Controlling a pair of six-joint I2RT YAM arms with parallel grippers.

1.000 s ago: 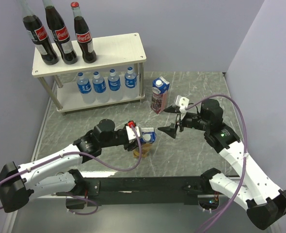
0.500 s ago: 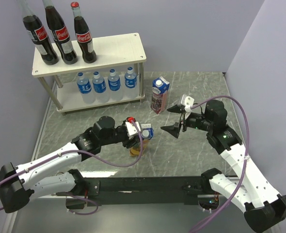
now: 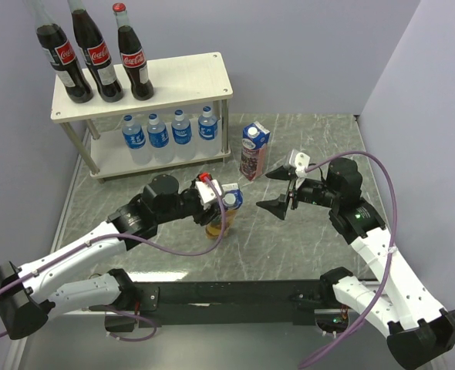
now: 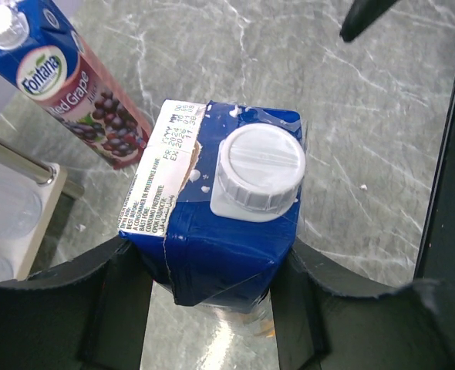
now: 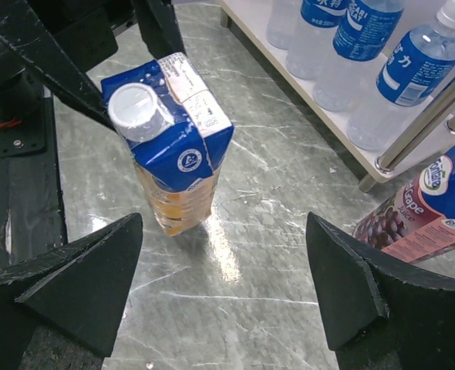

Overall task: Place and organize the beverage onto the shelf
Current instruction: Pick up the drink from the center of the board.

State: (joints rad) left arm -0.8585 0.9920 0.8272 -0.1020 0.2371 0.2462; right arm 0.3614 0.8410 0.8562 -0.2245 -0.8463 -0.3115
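Note:
My left gripper (image 3: 221,206) (image 4: 210,302) is shut on the yellow juice carton (image 3: 222,216) (image 4: 220,231) (image 5: 173,146), gripping its blue top just below the white cap. The carton is roughly upright with its base close to the table. My right gripper (image 3: 280,190) (image 5: 224,231) is open and empty, to the right of that carton. The purple juice carton (image 3: 253,152) (image 4: 65,92) (image 5: 428,208) stands by the shelf's right end. The shelf (image 3: 189,77) holds three cola bottles (image 3: 96,58) on its top board and several water bottles (image 3: 170,132) (image 5: 366,38) on its lower board.
The right half of the shelf's top board (image 3: 200,73) is bare. Grey walls close in the table on the left, the back and the right. The shelf's metal leg (image 5: 420,123) stands near the purple carton.
My left gripper has carried the yellow carton away from the near edge, up toward the shelf. My right gripper drew back a little to the right, then stayed still.

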